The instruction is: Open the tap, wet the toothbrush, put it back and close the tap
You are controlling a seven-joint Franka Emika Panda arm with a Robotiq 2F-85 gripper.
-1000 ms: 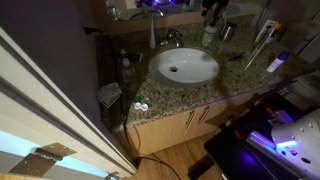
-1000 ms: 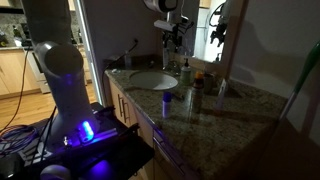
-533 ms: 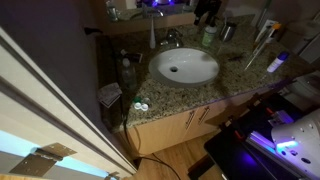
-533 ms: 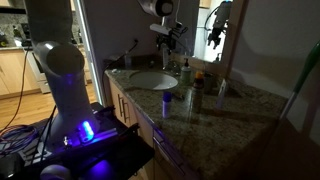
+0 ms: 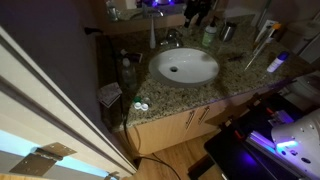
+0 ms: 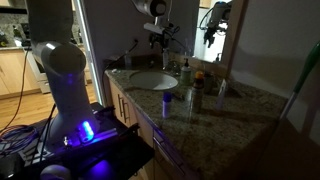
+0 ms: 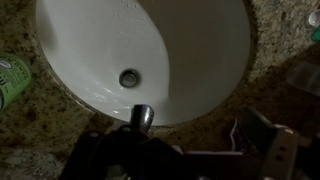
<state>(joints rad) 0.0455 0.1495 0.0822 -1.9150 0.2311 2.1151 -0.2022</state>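
The tap (image 5: 170,39) stands at the back rim of the white basin (image 5: 185,68) on the stone table (image 5: 240,75). It is just below the fingers (image 5: 195,12), which hang spread and empty. Close beside the fingers stands a green bottle (image 5: 209,36). A slim white bottle (image 5: 152,36) stands beyond the tap, and a cup (image 5: 229,31) beyond the green bottle.

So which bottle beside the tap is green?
The green bottle, the wider one, stands below the tool in an exterior view; the slim white bottle stands on the tap's other side.
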